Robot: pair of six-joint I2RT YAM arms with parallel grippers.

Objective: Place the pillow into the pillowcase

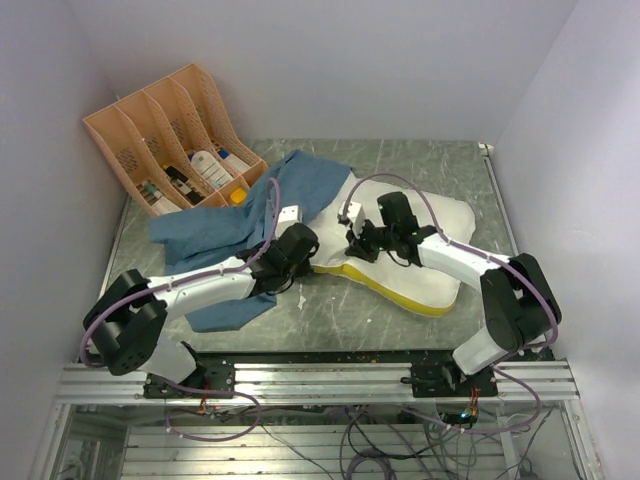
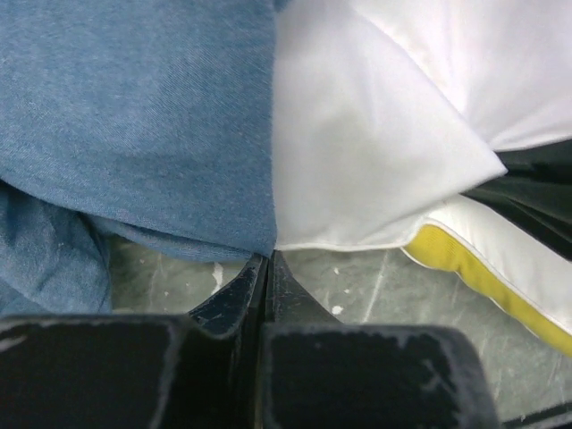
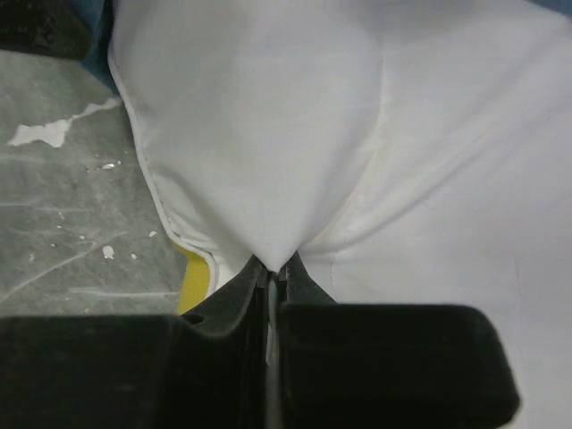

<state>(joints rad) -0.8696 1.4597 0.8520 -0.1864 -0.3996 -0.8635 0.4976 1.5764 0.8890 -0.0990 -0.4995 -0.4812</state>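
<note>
The cream-white pillow [image 1: 440, 225] lies at the right middle of the table, its yellow edge [image 1: 400, 290] facing the near side. The blue pillowcase [image 1: 225, 225] lies wrinkled to its left, touching the pillow's left end. My left gripper [image 1: 308, 260] is shut where the two meet. In the left wrist view its tips [image 2: 268, 257] pinch the pillowcase [image 2: 134, 116] edge right beside the pillow [image 2: 375, 134] corner. My right gripper [image 1: 360, 245] is on the pillow's left end. In the right wrist view it [image 3: 273, 265] is shut on a pinch of pillow [image 3: 357, 134] fabric.
A peach file organizer [image 1: 165, 135] holding bottles and small items stands at the back left. The grey marbled table [image 1: 330, 310] shows in front of the pillow. White walls close in on three sides. The metal rail [image 1: 320, 380] runs along the near edge.
</note>
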